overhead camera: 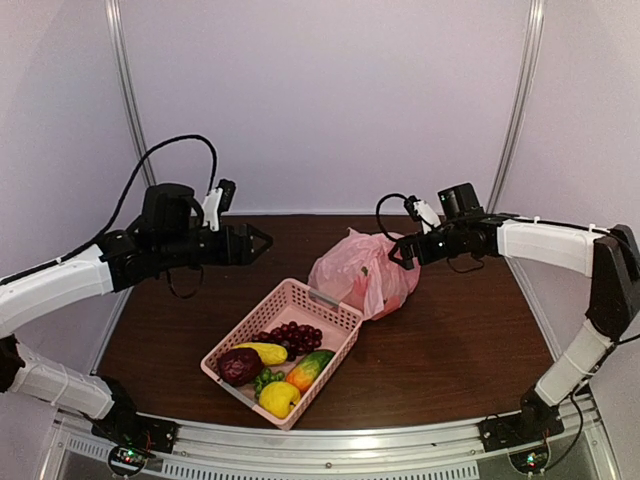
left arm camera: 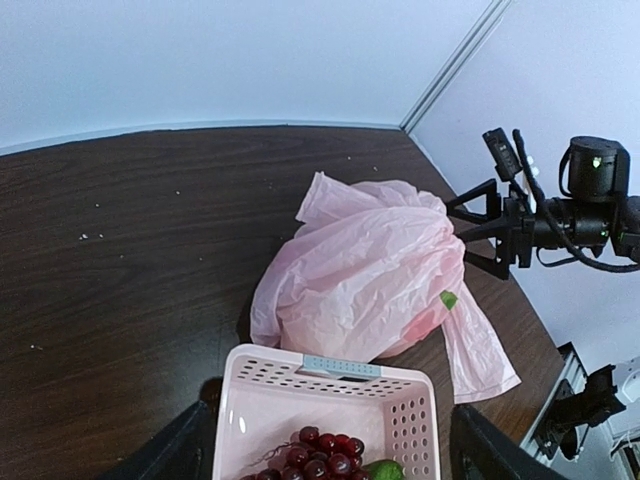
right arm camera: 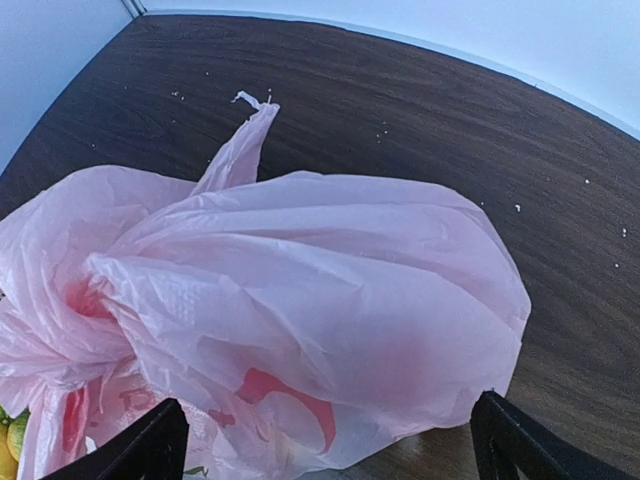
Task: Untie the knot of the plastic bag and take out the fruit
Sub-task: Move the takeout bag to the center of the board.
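- Pink plastic bag [overhead camera: 365,272] is seen slumped against the basket [overhead camera: 335,308], at its far corner; no knot can be made out.
- Red is glimpsed through it, so fruit is judged left inside.
- Left gripper [overhead camera: 262,241] and right gripper [overhead camera: 397,252] are held open and empty beyond the basket.

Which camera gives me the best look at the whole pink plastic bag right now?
Left wrist: the plastic bag sits mid-frame with almost its full outline visible. Right wrist sees it close up but cropped at left and bottom. Top external shows it small, with the open right gripper near its right side.
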You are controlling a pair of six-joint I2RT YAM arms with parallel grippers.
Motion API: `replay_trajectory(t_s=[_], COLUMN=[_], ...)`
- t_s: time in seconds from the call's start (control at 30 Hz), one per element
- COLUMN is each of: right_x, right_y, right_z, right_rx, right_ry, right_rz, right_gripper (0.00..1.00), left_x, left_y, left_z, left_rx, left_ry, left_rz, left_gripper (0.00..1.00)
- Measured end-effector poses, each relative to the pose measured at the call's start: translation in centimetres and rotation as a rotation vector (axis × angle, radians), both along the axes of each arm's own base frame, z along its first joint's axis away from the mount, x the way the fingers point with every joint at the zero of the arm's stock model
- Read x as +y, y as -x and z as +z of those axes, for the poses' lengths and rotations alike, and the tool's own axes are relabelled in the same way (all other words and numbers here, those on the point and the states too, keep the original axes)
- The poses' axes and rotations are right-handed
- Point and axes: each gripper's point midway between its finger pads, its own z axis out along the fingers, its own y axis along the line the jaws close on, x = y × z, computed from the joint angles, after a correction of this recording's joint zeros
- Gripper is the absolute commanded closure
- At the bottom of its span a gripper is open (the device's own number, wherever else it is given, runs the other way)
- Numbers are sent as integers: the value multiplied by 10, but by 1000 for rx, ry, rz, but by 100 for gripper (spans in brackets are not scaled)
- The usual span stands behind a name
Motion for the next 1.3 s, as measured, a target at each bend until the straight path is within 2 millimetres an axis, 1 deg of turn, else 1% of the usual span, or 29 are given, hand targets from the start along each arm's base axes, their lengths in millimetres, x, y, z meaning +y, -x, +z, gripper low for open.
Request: replay_trajectory(t_s=[0.03,0.07,0.13,0.2,0.27,0.33,0.37,0.43,0.63,0.77,0.87,0.97,1.0,1.1,1.17,1.2,1.27,1.3], right_x=[2,3,5,7,8,8,9,11,8,7,13,27,29,36,37,37,36,35], right_y=[-2,-5,-10,-13,-16,-17,-18,-19,-9,5,23,47,51,70,77,79,82,83], right_z=[-2,-4,-7,-9,-12,-13,-12,-9,-10,-8,-3,1,2,2,1,1,1,3], right_rx=[-1,-3,-7,-9,-4,0,-3,-13,-9,-7,-15,-20,-18,-12,-3,1,8,8], right_ry=[10,22,38,47,45,35,28,-10,-71,-91,-101,-117,-121,-140,-152,-157,-170,-176], right_rz=[12,23,38,47,43,33,31,13,-23,-38,-43,-35,-36,-44,-61,-67,-82,-91], right_gripper=[5,11,26,38,57,73,84,100,100,100,100,100,100,100,100,97,77,63], left_x=[0,1,2,3,5,6,7,7,6,2,-3,-8,-11,-21,-33,-39,-56,-65], left_y=[0,0,0,0,0,0,0,1,2,2,2,2,2,2,2,2,4,5], left_z=[1,1,3,5,8,9,9,8,7,13,13,7,5,-1,-1,0,2,4], left_rx=[-1,-2,-6,-12,-17,-20,-18,-13,-9,-14,-9,10,13,29,34,35,31,29], left_ry=[2,4,6,7,8,10,9,9,6,13,19,17,17,15,15,16,23,27], left_rz=[3,5,10,17,24,29,30,30,21,2,-18,-40,-47,-75,-102,-115,-150,-167], left_gripper=[18,18,18,17,17,17,17,17,17,17,17,17,17,17,17,17,17,17])
